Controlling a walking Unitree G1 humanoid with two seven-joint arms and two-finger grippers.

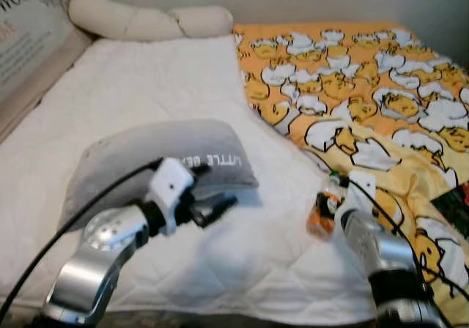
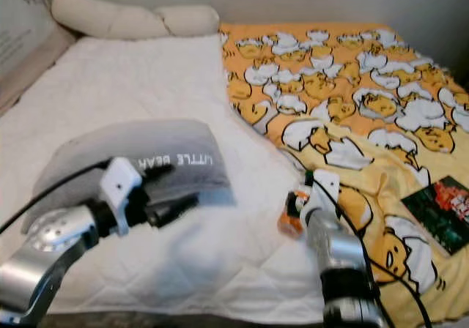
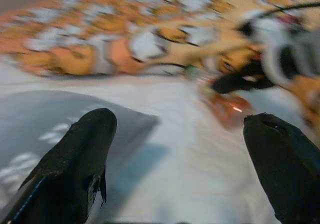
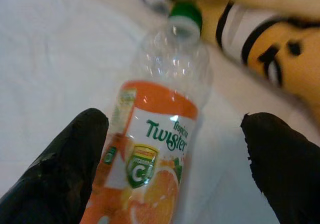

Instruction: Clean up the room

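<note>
- The right gripper (image 4: pixel 175 154) is being held low over the near edge of the bed, its two black fingers (image 4: pixel 65 164) spread wide to either side of a Tropicana Twister bottle (image 4: pixel 155 149); nothing is being gripped, and the stance is judged to be a lining-up for a grasp.
- The bottle, clear with an orange label and green cap (image 4: pixel 185 15), is lying on its side on the white quilted mattress cover (image 1: pixel 146 86), right at the border of the orange egg-print blanket (image 1: pixel 366 72). It is judged to be litter, and so the item to be cleared.
- The left gripper (image 1: pixel 212 209) is being held just above the mattress cover beside a grey pillow (image 1: pixel 168 156) lettered "LITTLE BEAR". Its fingers (image 3: pixel 75 164) are being kept apart with nothing between them, presumably standing by.
- A dark printed packet (image 2: pixel 440 211) is lying on the blanket to the right, well apart from the bottle; its nature cannot be told.
- Farthest off, a cream bolster pillow (image 1: pixel 146 19) is resting along the wall at the head of the bed.
</note>
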